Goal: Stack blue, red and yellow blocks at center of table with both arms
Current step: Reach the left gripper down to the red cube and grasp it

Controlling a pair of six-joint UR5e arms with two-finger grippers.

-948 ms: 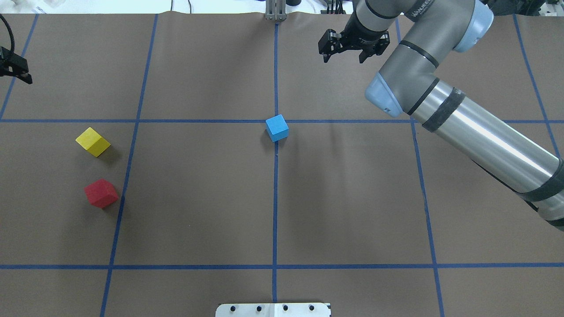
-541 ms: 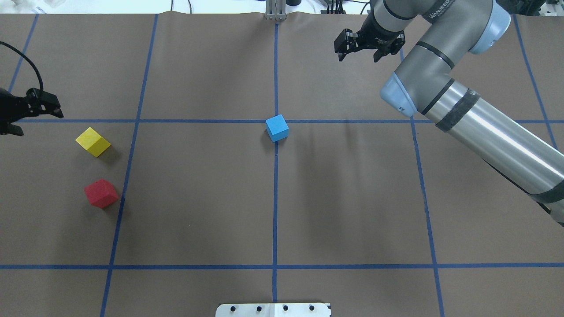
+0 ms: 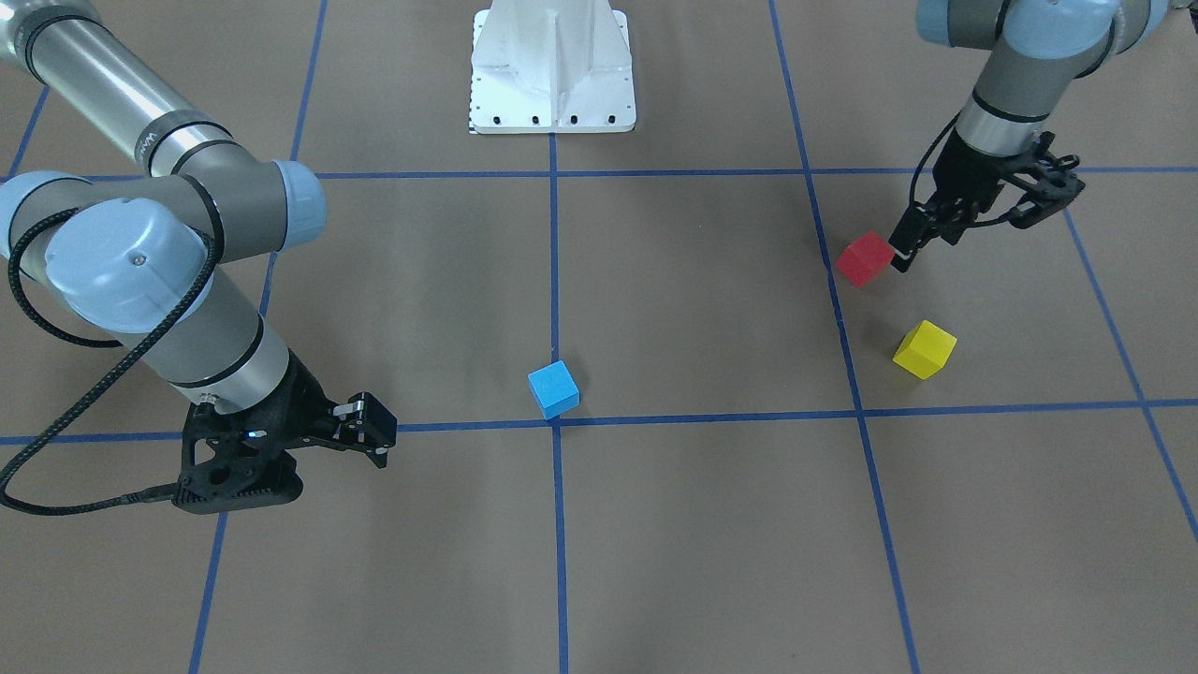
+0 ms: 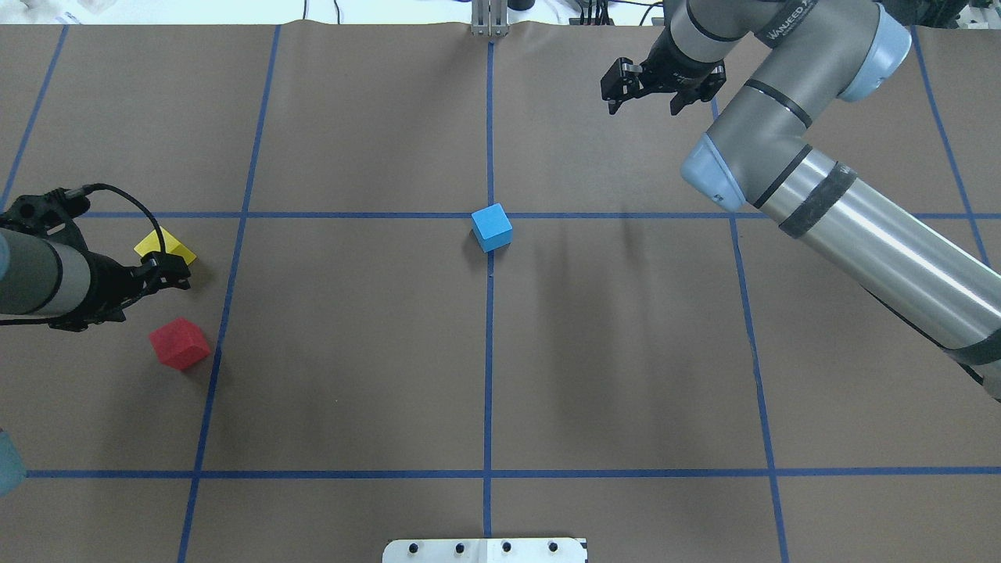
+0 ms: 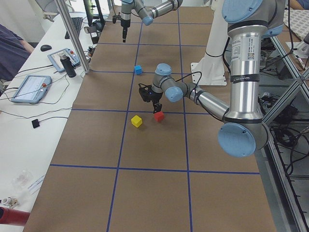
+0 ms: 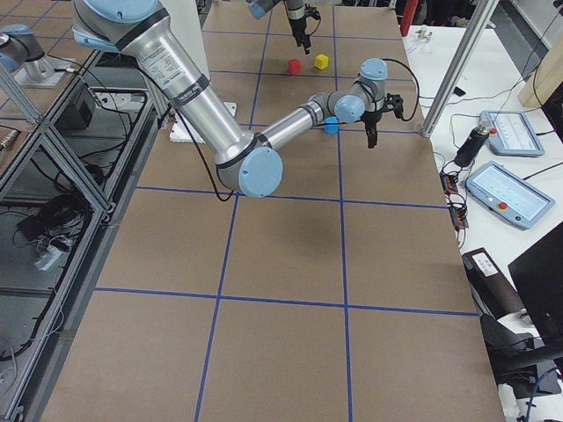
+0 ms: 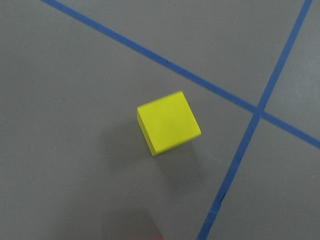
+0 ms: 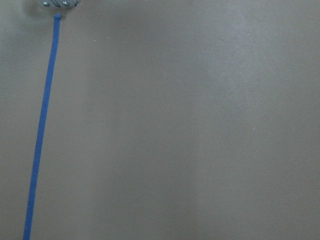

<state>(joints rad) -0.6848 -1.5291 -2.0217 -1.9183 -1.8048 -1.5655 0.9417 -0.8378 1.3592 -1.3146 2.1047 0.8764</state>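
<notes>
The blue block (image 4: pixel 492 227) (image 3: pixel 552 388) sits alone at the table's center where the tape lines cross. The red block (image 4: pixel 180 342) (image 3: pixel 864 258) and the yellow block (image 4: pixel 166 245) (image 3: pixel 924 349) (image 7: pixel 168 122) lie at the left side. My left gripper (image 4: pixel 160 274) (image 3: pixel 987 220) is open and empty, hovering between them; it partly covers the yellow block from above, and one finger is close beside the red block. My right gripper (image 4: pixel 657 90) (image 3: pixel 367 432) is open and empty above the far right of the table.
Blue tape lines (image 4: pixel 489 352) divide the brown table cover into a grid. The white robot base plate (image 3: pixel 552 65) stands at the near middle edge. A metal post (image 4: pixel 489 19) stands at the far edge. Tablets and cables lie on a side bench (image 5: pixel 34 87).
My left arm has come in from the left edge toward the near side and now hovers by the yellow and red blocks. My right gripper has drifted right. No block has moved.
</notes>
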